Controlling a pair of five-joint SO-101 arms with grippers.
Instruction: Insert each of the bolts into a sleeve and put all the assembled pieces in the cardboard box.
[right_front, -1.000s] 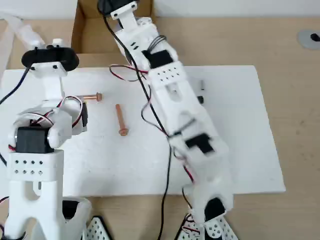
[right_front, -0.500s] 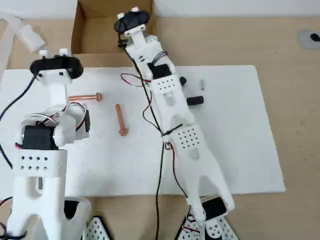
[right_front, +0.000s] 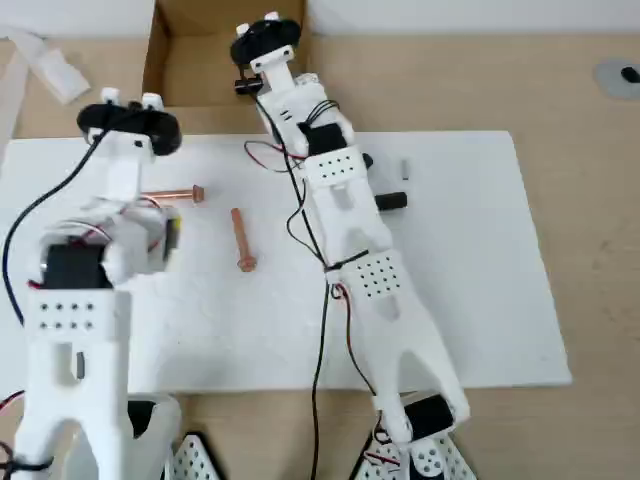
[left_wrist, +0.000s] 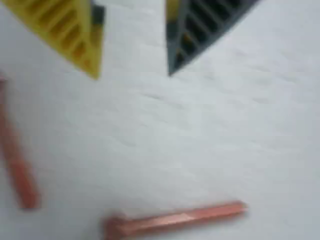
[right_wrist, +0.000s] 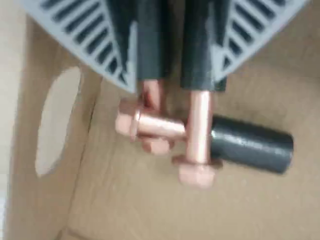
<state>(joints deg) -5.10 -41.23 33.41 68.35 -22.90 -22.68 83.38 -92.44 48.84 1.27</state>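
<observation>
Copper-coloured metal bolts, two, bare, near the far-left corner of the flat white sheet. First bolt lies along the sheet's far edge; second bolt lies square to it.
Short black tubular sleeve: loose, near the sheet's far edge.
Bolt-and-sleeve pieces: three, one crosswise piece, inside the open brown cardboard box beyond that far edge.
Right gripper: over the box, jaws apart, gripping nothing.
Left gripper: jaws apart, above the sheet near both bolts.
</observation>
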